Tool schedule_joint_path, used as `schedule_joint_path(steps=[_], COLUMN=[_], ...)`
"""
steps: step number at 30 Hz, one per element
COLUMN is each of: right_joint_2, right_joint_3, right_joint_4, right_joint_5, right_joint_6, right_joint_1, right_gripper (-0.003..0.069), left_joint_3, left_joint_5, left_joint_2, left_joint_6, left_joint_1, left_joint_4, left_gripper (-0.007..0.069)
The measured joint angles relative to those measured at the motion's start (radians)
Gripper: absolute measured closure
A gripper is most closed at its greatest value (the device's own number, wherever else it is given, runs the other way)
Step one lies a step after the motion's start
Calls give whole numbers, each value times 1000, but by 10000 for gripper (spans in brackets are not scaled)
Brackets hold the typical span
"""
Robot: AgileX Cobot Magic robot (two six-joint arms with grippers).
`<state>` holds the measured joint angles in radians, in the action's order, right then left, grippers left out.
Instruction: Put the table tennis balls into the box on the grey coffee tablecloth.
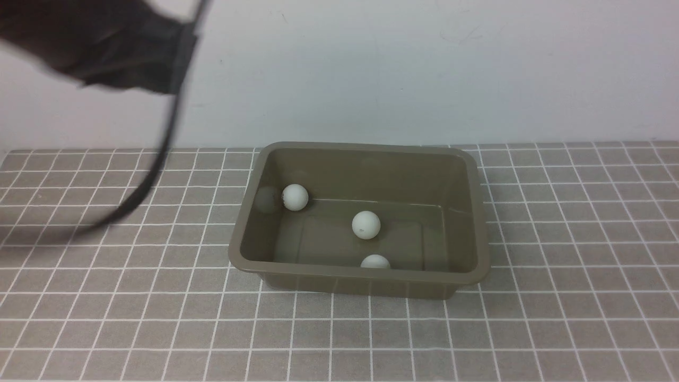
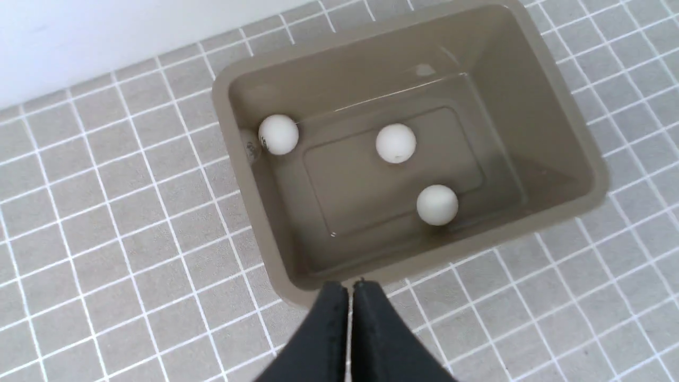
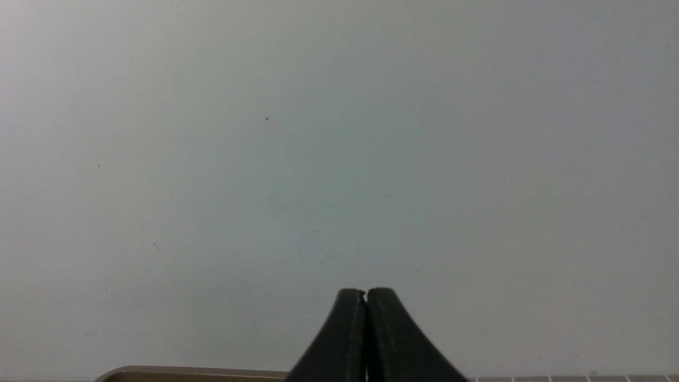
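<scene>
Inside the box (image 1: pixel 318 271) I count all three table tennis balls (image 1: pixel 366 224). Left pincer (image 2: pixel 350 289), high beside the box, and right pincer (image 3: pixel 366 293) both clenched, empty. Task looks complete; next: pull both clear of the box.

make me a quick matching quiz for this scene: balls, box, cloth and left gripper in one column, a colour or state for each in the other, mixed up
1. balls
2. box
3. cloth
4. left gripper

a. olive-grey
b. shut, holding nothing
c. white
d. grey-brown with a white grid

Pairs: 1-c, 2-a, 3-d, 4-b
</scene>
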<state>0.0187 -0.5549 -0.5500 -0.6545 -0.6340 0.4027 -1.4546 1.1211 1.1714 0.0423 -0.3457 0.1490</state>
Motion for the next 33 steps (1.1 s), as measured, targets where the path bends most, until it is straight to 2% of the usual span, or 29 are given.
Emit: schedule_joint_path(steps=[1,7,10,13,21,33], right_joint_2=[0,0,0,0,0,2], right_joint_3=[3,24,24,24,24,26], right_joint_4=[-2,-6,-6,-6,-6,-13], right_joint_5=[0,-11,-14,-14,-18,-21], right_joint_6=[-6,-35,-38,-38,-38,-38], right_joint_1=[0,0,0,0,0,0], right_gripper=[673,673,673,673,673,673], left_joint_3=[16,525,726,843,987,988], left_joint_5=[-9,-321,-415,-461,-501,-491], left_joint_2=[-16,-513,-727,-877,-1176,-1189], left_joint_6=[0,-16,-42,-86,-120,-113], left_joint_1=[0,0,0,0,0,-1], left_joint_4=[0,-2,-2,-2,-2,-2], left_gripper=[629,629,629,629,629,629])
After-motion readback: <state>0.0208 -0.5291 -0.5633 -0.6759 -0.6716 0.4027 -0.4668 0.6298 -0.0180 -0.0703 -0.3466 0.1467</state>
